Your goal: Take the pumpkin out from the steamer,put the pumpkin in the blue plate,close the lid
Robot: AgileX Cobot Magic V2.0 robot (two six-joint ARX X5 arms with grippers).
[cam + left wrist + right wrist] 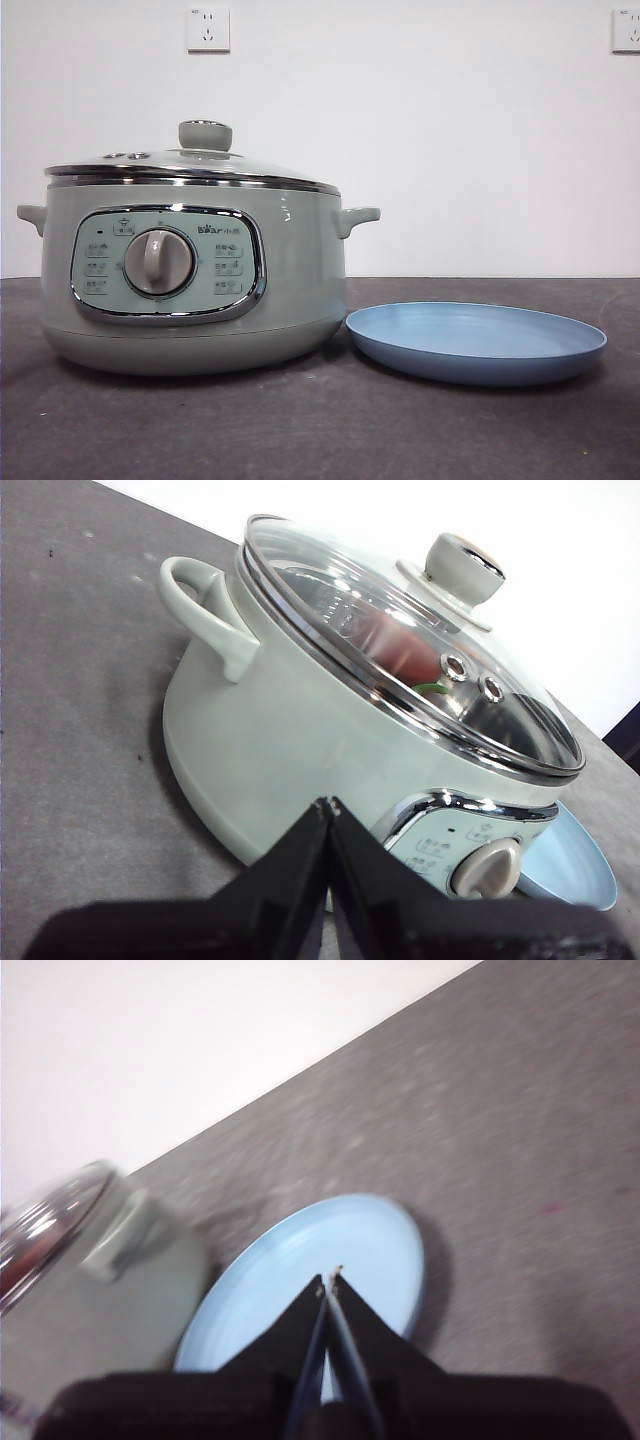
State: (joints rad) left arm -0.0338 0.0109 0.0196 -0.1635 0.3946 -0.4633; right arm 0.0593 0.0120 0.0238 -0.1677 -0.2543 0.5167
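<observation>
- Two grippers, left (328,810) and right (330,1282), jaws pressed together, empty.
- Pumpkin (408,655) sits inside the steamer (190,290) under the lid (400,640); plate (476,342) just beside.
- Risk: glass lid slipping from the knob (205,134), since closed jaws must open first.

Even bright light; blurred right wrist view.

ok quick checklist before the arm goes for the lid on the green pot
1. Glass lid with pale green knob seated on the sage-green steamer: ok, knob unobstructed.
2. Orange-red pumpkin inside, seen through the glass: ok.
3. Light blue round plate empty, beside the steamer: ok.
4. Left gripper shut, near the steamer's front: not ok, open it before grasping the knob.
5. Right gripper shut, short of the plate: ok, waiting.
6. Free spot to set the lid down: ok.
</observation>
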